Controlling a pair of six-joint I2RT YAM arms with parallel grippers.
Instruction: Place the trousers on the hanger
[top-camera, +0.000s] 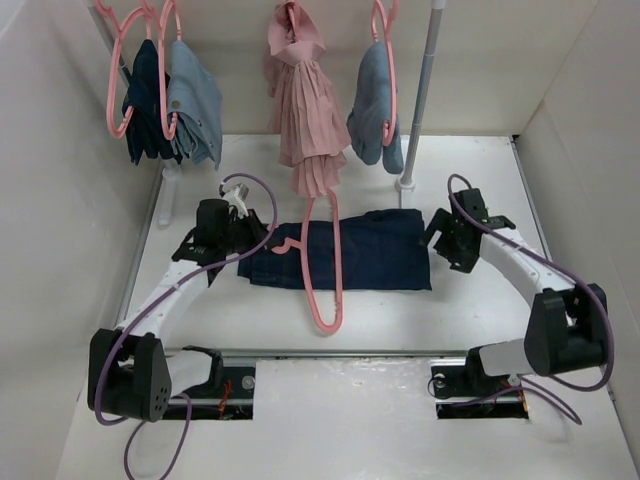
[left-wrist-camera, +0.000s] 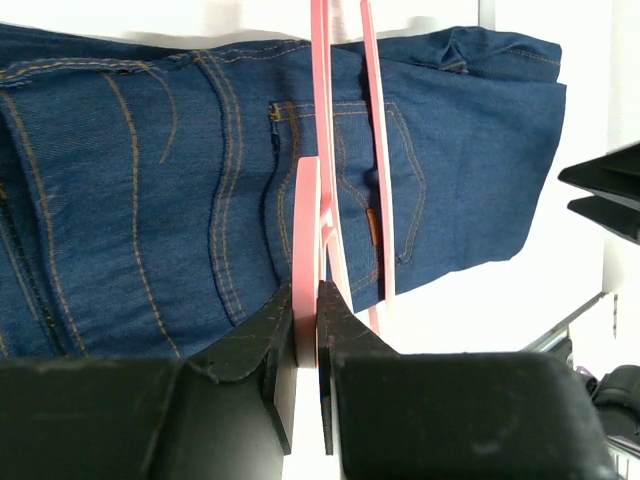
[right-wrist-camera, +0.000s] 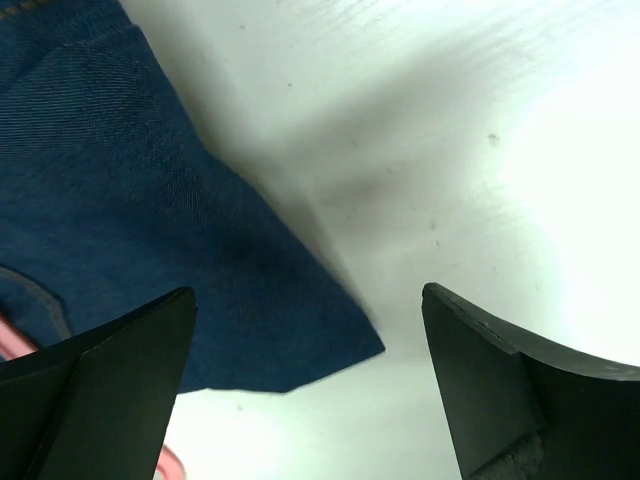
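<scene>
The dark navy trousers (top-camera: 375, 250) lie folded flat on the white table. A pink hanger (top-camera: 337, 270) lies across their left part, its hook pointing left. My left gripper (top-camera: 262, 243) is at the trousers' left edge, shut on the hanger's hook. In the left wrist view the fingers (left-wrist-camera: 250, 350) pinch the pink hanger (left-wrist-camera: 306, 230) over the trousers (left-wrist-camera: 150, 180). My right gripper (top-camera: 432, 235) is open and empty just off the trousers' right edge. In the right wrist view it (right-wrist-camera: 308, 292) hangs over a corner of the trousers (right-wrist-camera: 130, 200).
A rack at the back holds pink hangers with navy and light blue garments (top-camera: 170, 100), a pink pleated dress (top-camera: 305, 110) and another light blue garment (top-camera: 372, 105). The rack pole (top-camera: 420, 100) stands at the back right. Walls close both sides. A metal rail (top-camera: 340, 353) runs along the front.
</scene>
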